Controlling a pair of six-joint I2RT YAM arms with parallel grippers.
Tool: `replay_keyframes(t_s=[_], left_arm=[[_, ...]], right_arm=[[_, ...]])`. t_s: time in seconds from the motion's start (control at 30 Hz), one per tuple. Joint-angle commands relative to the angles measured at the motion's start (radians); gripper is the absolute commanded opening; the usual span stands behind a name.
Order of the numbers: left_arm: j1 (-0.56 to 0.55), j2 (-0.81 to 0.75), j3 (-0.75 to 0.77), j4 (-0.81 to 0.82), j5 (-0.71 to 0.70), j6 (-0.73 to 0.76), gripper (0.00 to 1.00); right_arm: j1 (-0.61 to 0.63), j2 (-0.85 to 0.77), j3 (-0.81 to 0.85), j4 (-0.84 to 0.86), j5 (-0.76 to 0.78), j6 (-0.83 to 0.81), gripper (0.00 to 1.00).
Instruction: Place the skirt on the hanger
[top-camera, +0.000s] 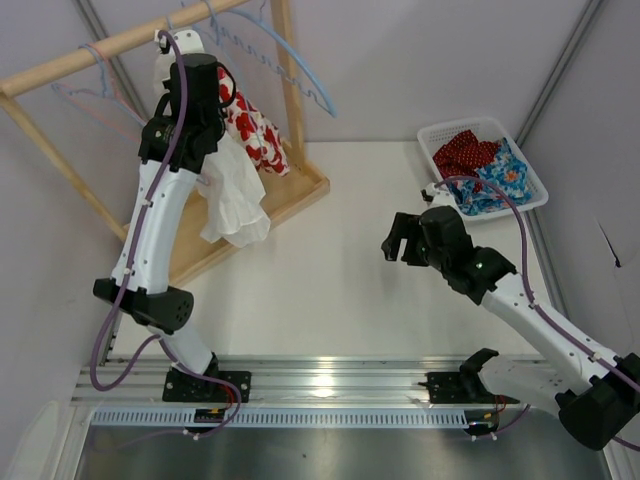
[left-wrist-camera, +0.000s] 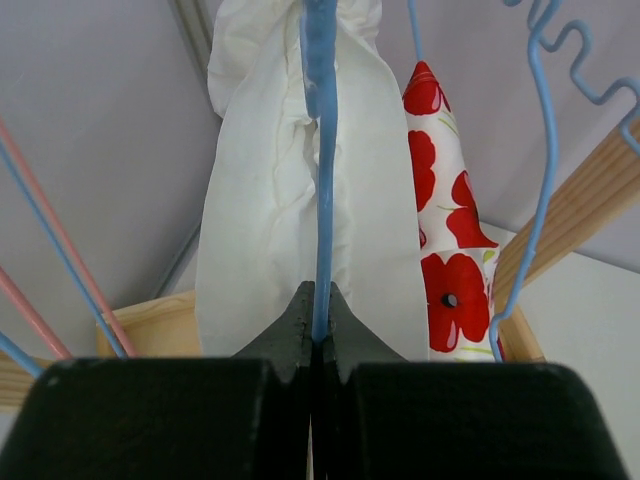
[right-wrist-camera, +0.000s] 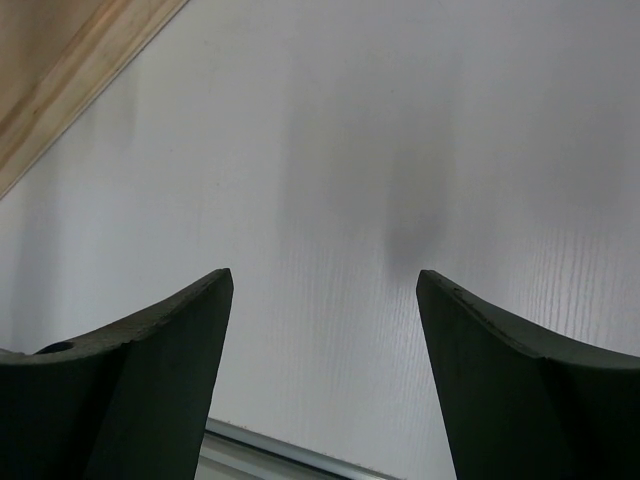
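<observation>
Left claw (left-wrist-camera: 318, 320) pinches the blue hanger (left-wrist-camera: 322, 200), unseen from above; right claw (right-wrist-camera: 322, 278) gapes over table (right-wrist-camera: 400, 150).

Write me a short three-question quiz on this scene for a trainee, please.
1. True or false: the left gripper is shut on the blue hanger that the white skirt is draped over.
2. What does the right gripper hold? A) a sock B) nothing C) a cup
3. Fill in: the garment hanging beside the white skirt is printed with red ____.

Key: 1 true; 2 B; 3 flowers.
</observation>
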Motion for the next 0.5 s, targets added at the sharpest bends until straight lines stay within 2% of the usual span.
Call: replay_keyframes(t_s=[0.0,0.2,0.47], left_arm=[[0.021,-0.018,0.027,0.157,0.024,0.012,0.0],[0.02,0.012,0.102,0.146,-0.011,0.047,0.0],[0.007,-0.057,0.05,0.17,-0.045,0.029,0.0]], right_arm=[[0.032,0.011,0.061,-0.015,0.078,0.042,0.8],[0.052,0.054,0.074,0.002,0.089,0.033,0.81],[0.054,0.117,0.088,0.029,0.055,0.002,0.81]])
